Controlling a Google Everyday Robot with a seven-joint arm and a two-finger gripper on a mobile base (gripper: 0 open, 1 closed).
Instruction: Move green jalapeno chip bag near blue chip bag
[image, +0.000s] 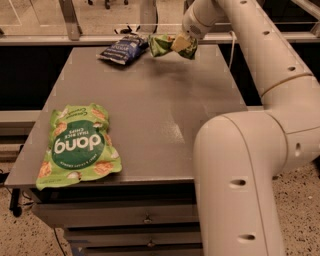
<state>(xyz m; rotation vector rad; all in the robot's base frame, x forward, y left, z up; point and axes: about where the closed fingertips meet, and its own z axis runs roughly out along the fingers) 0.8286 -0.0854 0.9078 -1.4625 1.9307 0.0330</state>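
The green jalapeno chip bag is held in the air over the far edge of the table, just right of the blue chip bag, which lies flat at the far middle of the table. My gripper is shut on the middle of the green jalapeno bag. The bag's left end hangs close to the blue bag's right edge. My white arm reaches in from the right and fills the right side of the view.
A larger bright green "dang" bag lies at the near left of the grey table. Drawers sit below the table's front edge. A rail and glass run behind the far edge.
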